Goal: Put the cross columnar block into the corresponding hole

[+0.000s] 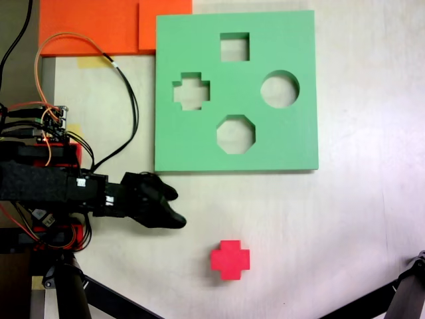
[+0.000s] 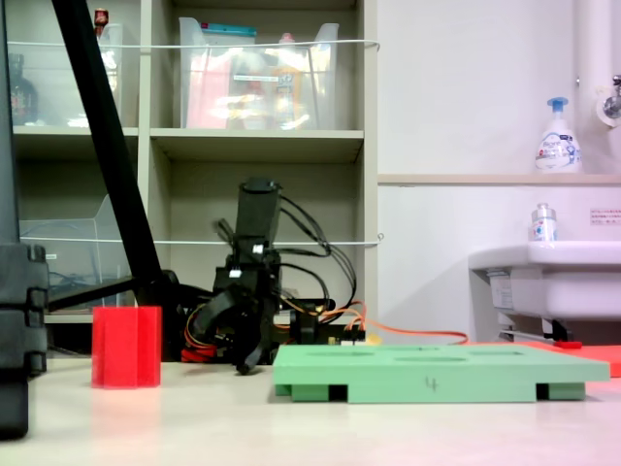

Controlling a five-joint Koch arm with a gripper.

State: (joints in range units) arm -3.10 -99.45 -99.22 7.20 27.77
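Red cross block [image 1: 230, 259] upright | board [image 2: 437, 373] edge (marked "4")

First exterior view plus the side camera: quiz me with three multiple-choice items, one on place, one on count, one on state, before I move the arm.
1. Where is the cross columnar block?
A. On the bare table, apart from the green board
B. In the plus-shaped cutout
C. Between the gripper's fingers

2. How many cutouts does the board have?
A. Three
B. Four
C. Five

3. What does the gripper hold?
A. The block
B. The board
C. Nothing

Answers:
1 A, the block sits below the board in the first exterior view.
2 B, plus, square, round and octagonal.
3 C, the block stands clear of it in both exterior views.
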